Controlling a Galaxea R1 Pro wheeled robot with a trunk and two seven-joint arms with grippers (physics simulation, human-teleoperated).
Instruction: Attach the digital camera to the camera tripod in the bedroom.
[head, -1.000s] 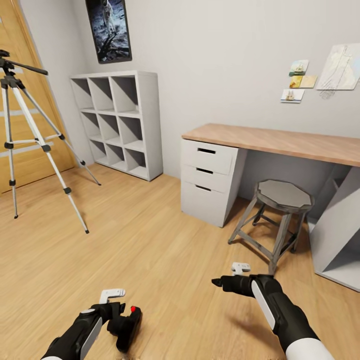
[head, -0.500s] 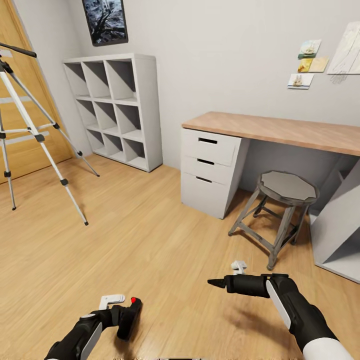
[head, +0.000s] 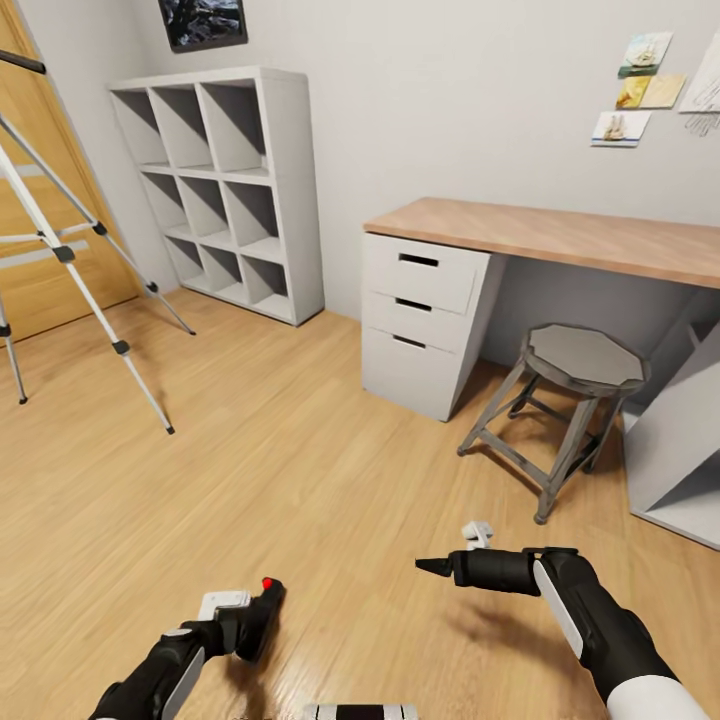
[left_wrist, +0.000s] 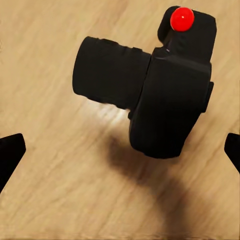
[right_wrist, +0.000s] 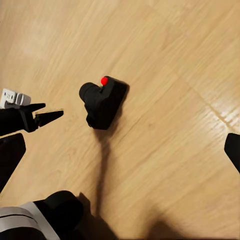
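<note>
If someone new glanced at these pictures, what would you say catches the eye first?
Probably the digital camera, black with a bright red dot on top, beside the left gripper low over the wood floor. Next, the camera tripod with its silver legs at the far left by the oak door. Then the desk with white drawers and a grey stool on the right.

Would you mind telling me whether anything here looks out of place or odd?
Yes: the digital camera seems to float above the wood floor, with its shadow lying apart from it, while the left hand's fingertips stand wide of it and touch neither side.
</note>
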